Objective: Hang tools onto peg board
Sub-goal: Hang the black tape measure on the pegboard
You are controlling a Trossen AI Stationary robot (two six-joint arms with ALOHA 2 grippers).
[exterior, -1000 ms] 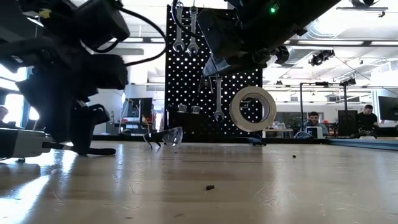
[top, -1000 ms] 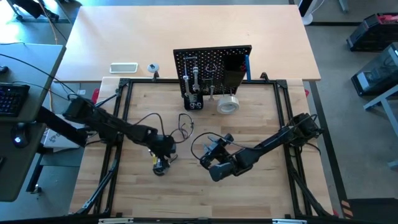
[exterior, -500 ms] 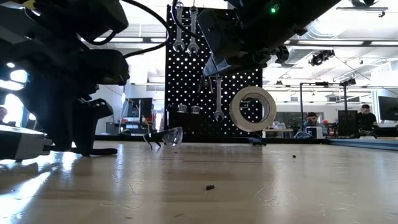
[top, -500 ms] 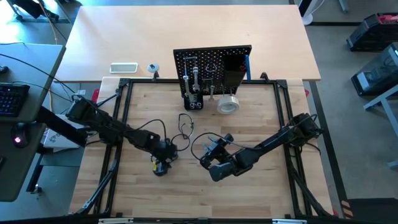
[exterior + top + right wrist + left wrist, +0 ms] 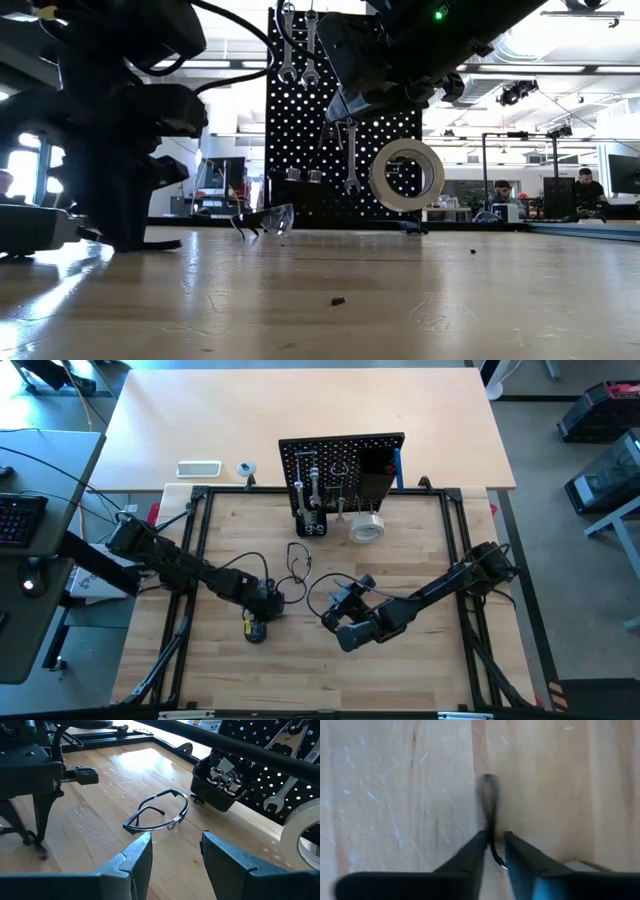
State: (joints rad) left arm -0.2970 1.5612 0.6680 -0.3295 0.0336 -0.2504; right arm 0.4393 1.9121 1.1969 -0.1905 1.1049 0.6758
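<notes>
The peg board point(image 5: 340, 465) stands upright at the table's far middle. Wrenches point(image 5: 290, 45) hang on it, and so does a pale tape roll point(image 5: 407, 175). At its foot is a black bin point(image 5: 220, 785). A thin dark rod-like tool point(image 5: 488, 800) lies on the wood left of centre. My left gripper point(image 5: 496, 837) points steeply down over this tool and is closing around its near end; in the high view the left gripper point(image 5: 256, 624) is left of centre. My right gripper point(image 5: 175, 845) hovers open near the table's middle, holding nothing. My left gripper is closing on the thin dark tool near one end point(image 5: 492, 842) with its two fingertips. The fingers come from above, pointing steeply down. The rest of the tool runs out from between them along the wood and lies on the table.
A pair of clear safety glasses point(image 5: 157, 815) lies between the grippers and the peg board. A black frame point(image 5: 200, 560) borders the wooden top. A white flat device point(image 5: 198, 468) lies on the pale table behind. People sit in the room beyond point(image 5: 505, 195).
My left gripper has gone from more than half open to nearly shut around the thin dark tool. Its wrist has also rolled and tipped a little more steeply down. The tool stays on the table.
</notes>
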